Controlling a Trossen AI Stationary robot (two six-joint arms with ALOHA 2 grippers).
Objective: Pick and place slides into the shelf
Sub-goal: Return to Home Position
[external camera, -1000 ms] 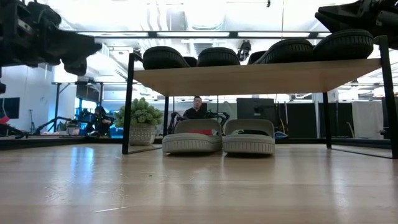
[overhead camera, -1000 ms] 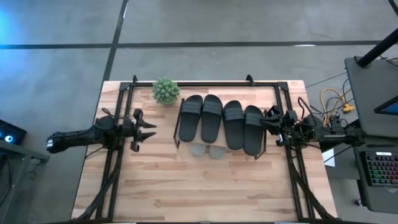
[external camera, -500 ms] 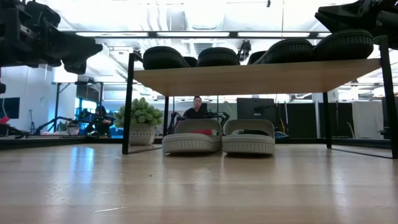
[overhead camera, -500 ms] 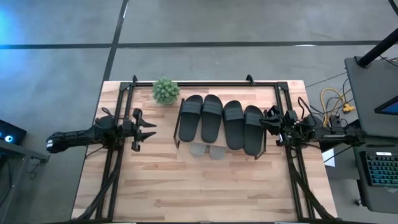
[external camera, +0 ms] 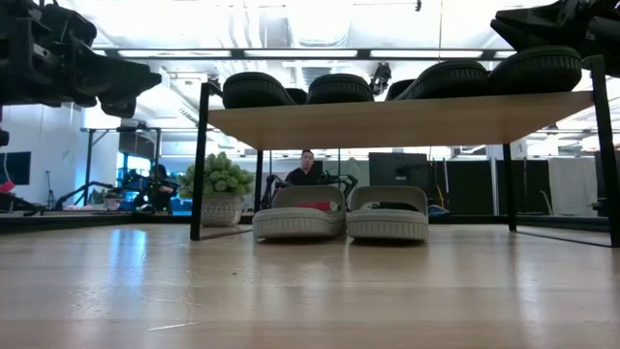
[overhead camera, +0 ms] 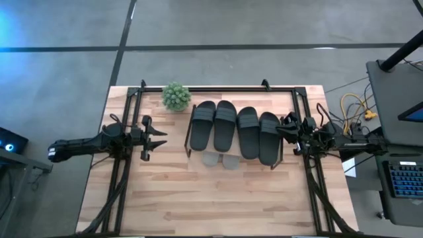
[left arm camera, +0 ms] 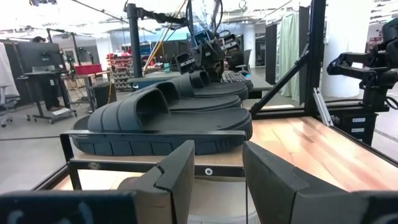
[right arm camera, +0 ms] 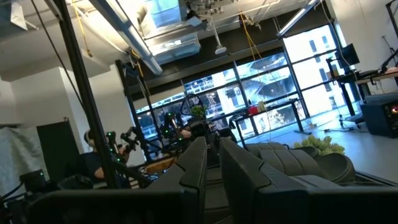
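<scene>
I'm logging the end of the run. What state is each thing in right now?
Four black slides: lying side by side on top of the shelf.
Two grey slides: flat on the table under the shelf, side by side.
Shelf: upright, standing on the table.
Potted plant: upright, beside the shelf.
Left gripper: open, empty, left of the shelf.
Right gripper: shut, empty, at the shelf's right end.

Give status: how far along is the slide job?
Done: four black slides lie atop the shelf, and two grey slides sit beneath it. In hand: nothing; left pincer and right pincer flank the shelf. Left: no slides visible elsewhere, so likely only parking the arms.
</scene>
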